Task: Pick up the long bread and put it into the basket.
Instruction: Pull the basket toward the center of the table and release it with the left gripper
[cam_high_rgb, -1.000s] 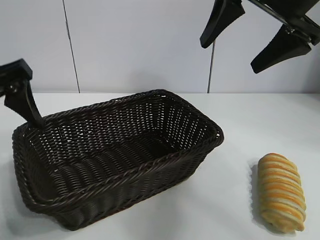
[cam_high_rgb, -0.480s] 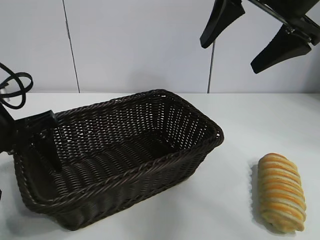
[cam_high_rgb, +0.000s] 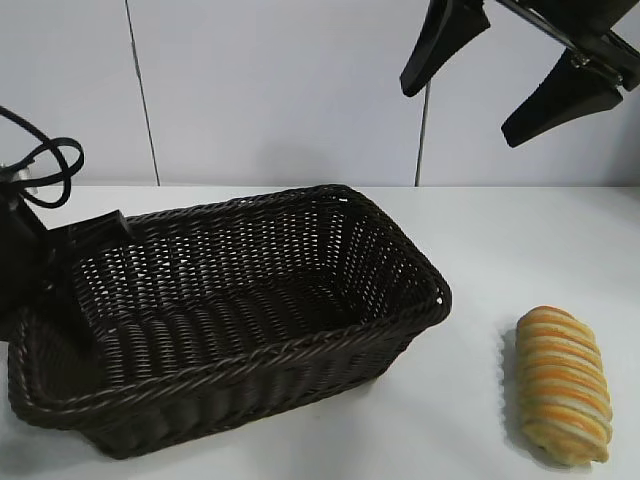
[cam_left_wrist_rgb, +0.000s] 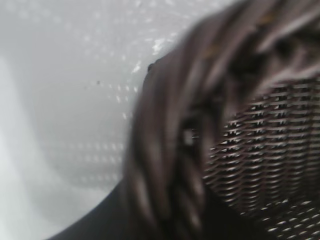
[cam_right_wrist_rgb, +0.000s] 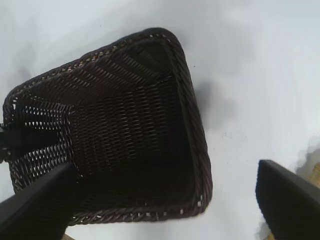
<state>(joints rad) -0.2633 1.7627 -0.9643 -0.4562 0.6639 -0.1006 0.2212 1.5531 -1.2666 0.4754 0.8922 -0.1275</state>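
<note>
The long bread, a tan loaf with orange and cream stripes, lies on the white table at the front right, well apart from the basket. The dark brown wicker basket stands left of centre. My left gripper straddles the basket's left end wall and is shut on it, one finger inside. In the left wrist view the braided rim fills the space between the jaws. My right gripper hangs high at the upper right, open and holding nothing; its wrist view looks down into the basket.
The white table stretches bare between the basket and the loaf. A pale wall with vertical seams stands behind. A black cable loop rises from the left arm.
My left gripper came down over the basket's left rim and closed on it. The basket shifted left and turned slightly. The right arm and the bread stayed still.
</note>
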